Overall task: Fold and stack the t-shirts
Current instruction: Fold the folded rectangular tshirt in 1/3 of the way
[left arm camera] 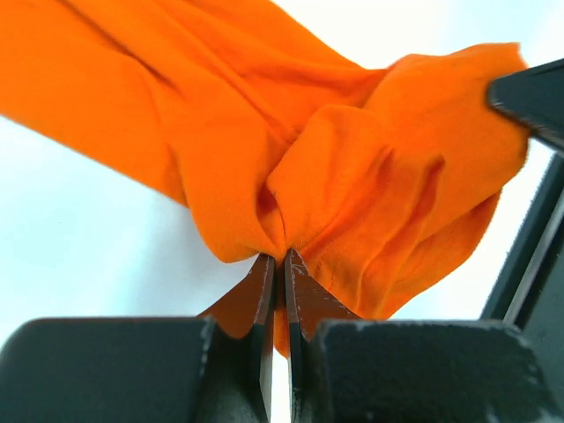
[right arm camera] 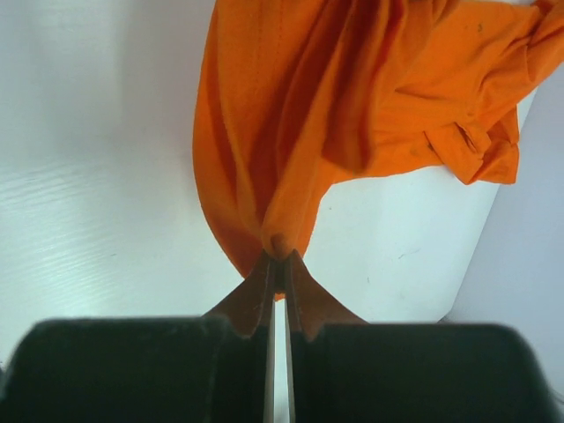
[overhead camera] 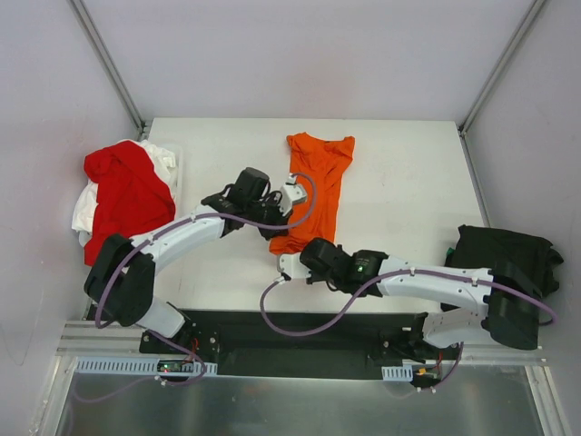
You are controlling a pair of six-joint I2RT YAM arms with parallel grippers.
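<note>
A: Nearest on the white worktop (overhead camera: 227, 272), the right fingers (right arm camera: 264, 286) are pinched shut on the orange t-shirt's (overhead camera: 313, 182) near end. The left fingers (left arm camera: 269, 286) clamp its left edge.

B: Only the overhead view shows the red t-shirt (overhead camera: 127, 195) on the white t-shirt (overhead camera: 86, 209) at the left, the black t-shirt (overhead camera: 499, 254) at the right edge and the grey walls (overhead camera: 300, 54).

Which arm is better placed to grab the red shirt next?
Left, likely: the red t-shirt lies far left, beside that arm. Left gripper and right gripper both clamp the orange t-shirt.
</note>
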